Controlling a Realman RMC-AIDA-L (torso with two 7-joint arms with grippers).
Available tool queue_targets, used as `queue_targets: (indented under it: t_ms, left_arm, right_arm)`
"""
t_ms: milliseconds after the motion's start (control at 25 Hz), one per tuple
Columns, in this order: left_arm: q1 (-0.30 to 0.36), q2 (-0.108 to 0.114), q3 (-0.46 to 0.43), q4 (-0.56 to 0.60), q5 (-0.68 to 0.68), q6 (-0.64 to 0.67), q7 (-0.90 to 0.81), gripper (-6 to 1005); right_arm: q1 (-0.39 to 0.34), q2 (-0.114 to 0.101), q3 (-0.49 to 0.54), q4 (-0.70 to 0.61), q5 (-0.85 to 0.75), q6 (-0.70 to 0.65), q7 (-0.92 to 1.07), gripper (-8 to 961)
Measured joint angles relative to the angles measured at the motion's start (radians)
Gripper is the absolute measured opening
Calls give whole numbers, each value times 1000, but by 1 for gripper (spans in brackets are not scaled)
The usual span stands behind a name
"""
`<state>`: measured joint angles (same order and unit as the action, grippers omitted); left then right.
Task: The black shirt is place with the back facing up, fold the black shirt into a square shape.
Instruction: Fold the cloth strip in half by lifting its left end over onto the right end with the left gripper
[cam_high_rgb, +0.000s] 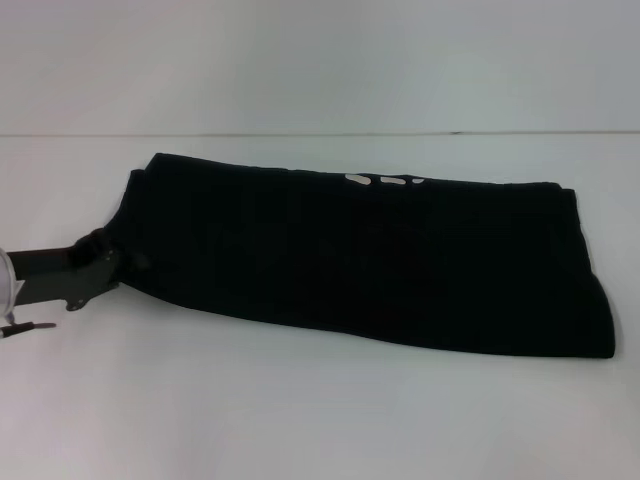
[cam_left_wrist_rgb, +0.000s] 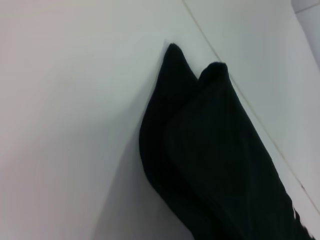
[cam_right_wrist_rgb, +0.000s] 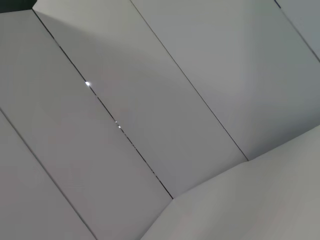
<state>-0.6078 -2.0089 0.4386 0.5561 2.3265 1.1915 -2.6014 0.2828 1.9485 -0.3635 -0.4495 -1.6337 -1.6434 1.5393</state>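
The black shirt (cam_high_rgb: 370, 260) lies on the white table (cam_high_rgb: 300, 420) as a long folded band running from left to right. A strip of whitish lettering (cam_high_rgb: 385, 181) peeks out along its far edge. My left gripper (cam_high_rgb: 118, 262) comes in from the left edge and sits against the shirt's left end, dark against dark cloth. The left wrist view shows the black shirt (cam_left_wrist_rgb: 210, 160) from close by, with two layered corners pointing away over the table. My right gripper shows in no view.
A pale wall (cam_high_rgb: 320, 60) rises behind the table's far edge. The right wrist view shows only grey wall panels (cam_right_wrist_rgb: 150, 100) with seams and a bit of the white table (cam_right_wrist_rgb: 260, 205).
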Motion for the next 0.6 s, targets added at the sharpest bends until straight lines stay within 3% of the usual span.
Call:
queue_targets:
  t_ms: [600]
  left_arm:
    - [144,-11,-162,196,3,-17,2,34]
  right_arm:
    - [9,0,0,0,1,1,8,831]
